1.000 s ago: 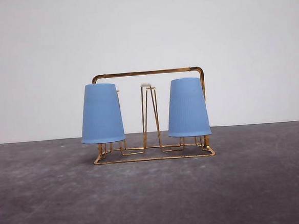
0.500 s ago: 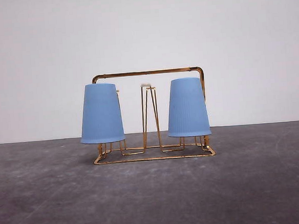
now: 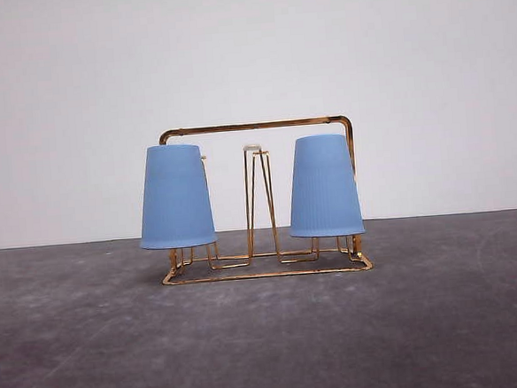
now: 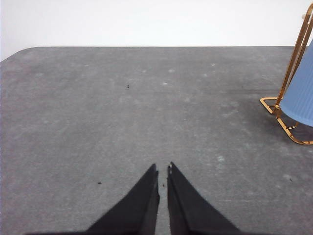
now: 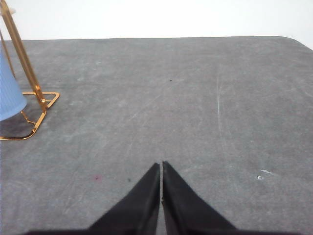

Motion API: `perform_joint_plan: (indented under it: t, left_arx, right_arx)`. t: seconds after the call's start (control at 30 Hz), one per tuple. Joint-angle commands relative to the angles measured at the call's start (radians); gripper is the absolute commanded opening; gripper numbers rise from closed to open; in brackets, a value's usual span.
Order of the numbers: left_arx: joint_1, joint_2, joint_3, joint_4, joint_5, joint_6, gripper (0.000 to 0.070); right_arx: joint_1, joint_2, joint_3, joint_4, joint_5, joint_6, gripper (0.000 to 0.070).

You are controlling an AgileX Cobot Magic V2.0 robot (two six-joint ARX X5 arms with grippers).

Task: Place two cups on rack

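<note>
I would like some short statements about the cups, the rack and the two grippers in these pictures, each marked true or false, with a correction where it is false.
1. Both cups sit upside down on the rack. True: the left cup and the right cup have the wide mouth down, over the prongs.
2. The left gripper holds a cup. False: it is shut on nothing, above the bare grey table.
3. The middle prong carries no cup. True.
4. The right gripper is wide open. False: its fingers meet at the tips.
5. One cup lies on its side on the table. False: both hang on the rack.
</note>
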Motion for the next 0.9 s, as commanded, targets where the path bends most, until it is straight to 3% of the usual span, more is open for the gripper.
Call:
perform_joint_plan:
  t: [0.0, 0.87]
  left_arx:
    - [0.001, -0.002, -0.013, -0.004, 0.001, -0.003, 0.0016]
    - [0.001, -0.002, -0.013, -0.004, 0.001, -0.003, 0.0016]
  right_arx:
    - [0.0, 0.001, -0.007, 0.013, 0.0, -0.004, 0.0005]
    - [0.0, 0.001, -0.007, 0.013, 0.0, -0.004, 0.0006]
